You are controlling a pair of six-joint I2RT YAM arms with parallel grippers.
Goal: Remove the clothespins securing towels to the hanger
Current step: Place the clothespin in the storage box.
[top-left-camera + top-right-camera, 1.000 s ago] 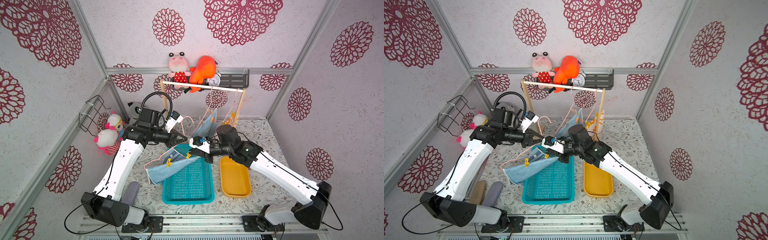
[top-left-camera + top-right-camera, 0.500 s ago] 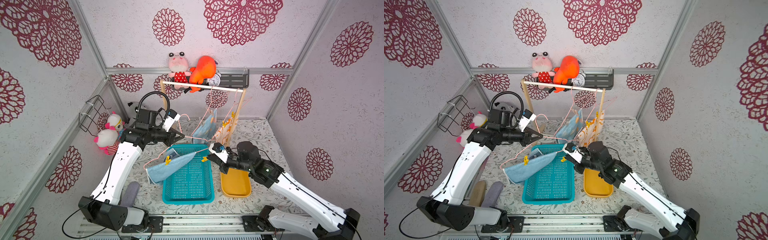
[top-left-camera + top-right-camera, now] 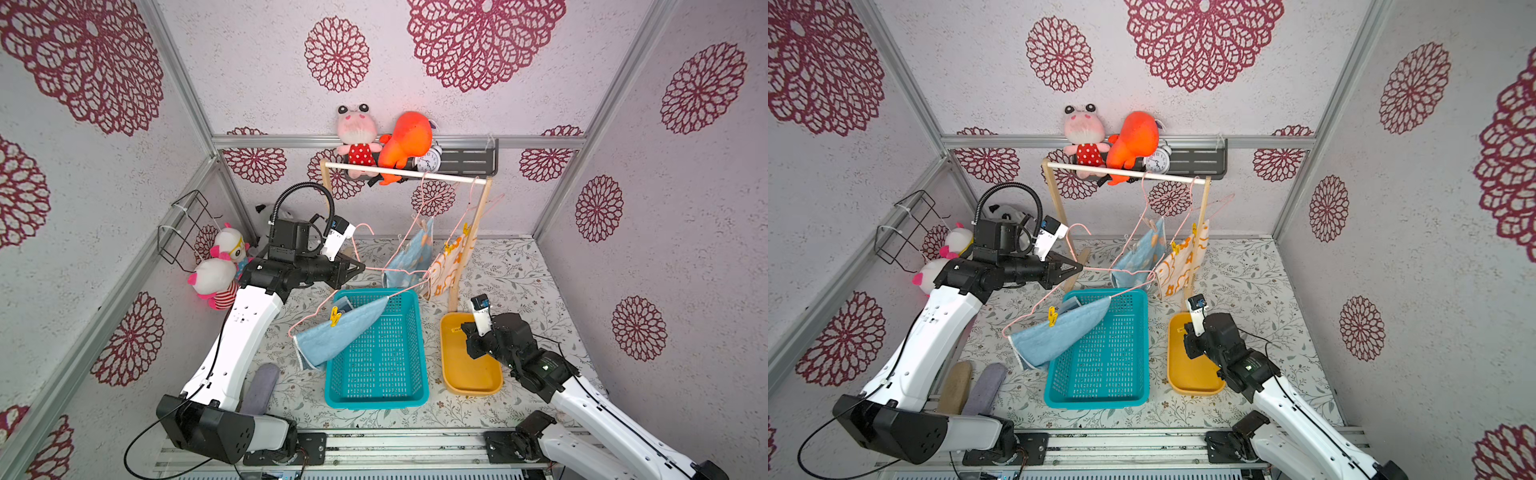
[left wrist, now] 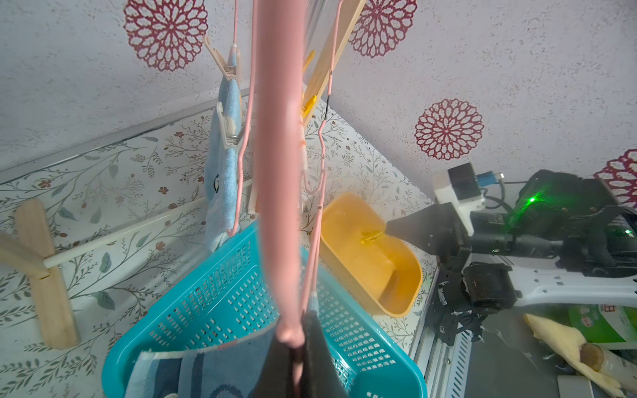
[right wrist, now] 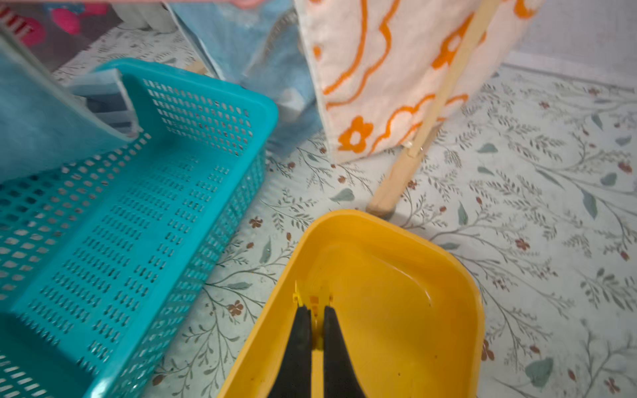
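Beside the teal perforated plastic basket (image 3: 376, 400), on a floral-printed tabletop (image 3: 511, 270) within red-medallion walls (image 3: 478, 41), a yellow oval tray (image 5: 379, 224) is set. Only in the wrist views is a yellow plastic clothespin (image 5: 312, 304) plainly seen, pinched by the right gripper (image 5: 315, 310) over that tray. A pink wire hanger (image 4: 275, 172) is clamped by the left gripper (image 4: 296, 341) behind the basket.

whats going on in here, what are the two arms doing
The left gripper pinches a pink wire hanger whose light blue towel, held by one yellow clothespin, droops over the teal basket. The right gripper is shut on a loose clothespin above the yellow tray. On the wooden rack, a printed blue towel and a white-and-orange towel hang pinned.
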